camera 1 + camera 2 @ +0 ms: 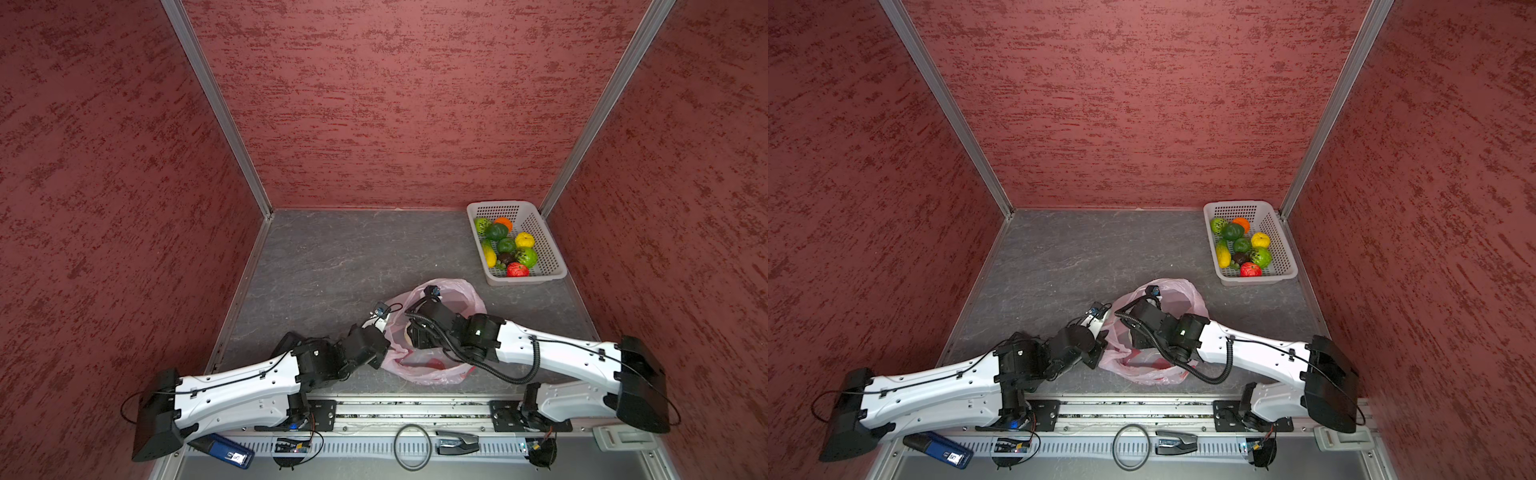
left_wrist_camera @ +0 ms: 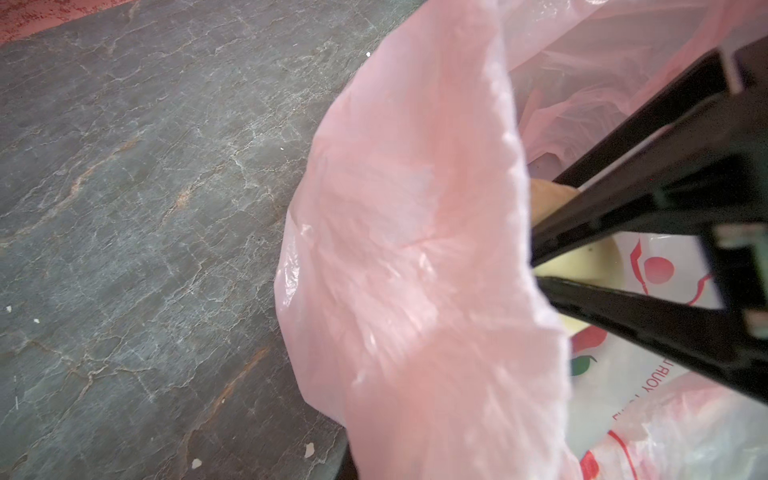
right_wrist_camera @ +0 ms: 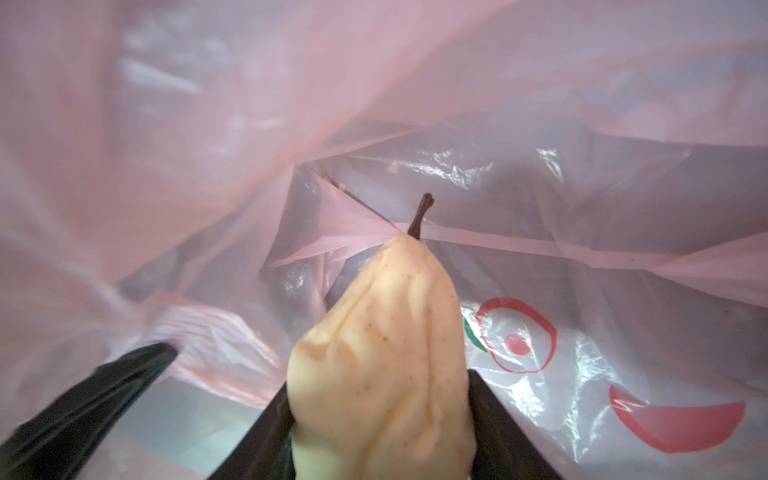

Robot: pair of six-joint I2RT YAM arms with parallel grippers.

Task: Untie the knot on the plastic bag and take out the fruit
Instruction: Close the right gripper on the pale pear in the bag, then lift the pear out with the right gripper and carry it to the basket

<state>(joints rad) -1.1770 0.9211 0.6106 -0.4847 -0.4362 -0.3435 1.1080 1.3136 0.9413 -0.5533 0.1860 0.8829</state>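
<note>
The pink plastic bag (image 1: 457,293) (image 1: 1181,291) lies open at the table's front middle. Its knot is out of view. My right wrist (image 1: 432,320) reaches down into the bag's mouth. Inside the bag, my right gripper (image 3: 378,399) is shut on a beige pear (image 3: 386,332) with a dark stem, one fruit. Its black fingers (image 2: 623,199) and the pear (image 2: 582,262) also show in the left wrist view. My left gripper (image 1: 382,358) is shut on the bag's left rim, and the pink film (image 2: 415,249) rises from it and hides the jaws.
A white perforated basket (image 1: 555,253) (image 1: 1285,249) stands at the back right with several fruits in it, among them a red one (image 1: 517,270). Bare grey tabletop (image 1: 332,257) stretches left and behind the bag. Red walls close in three sides.
</note>
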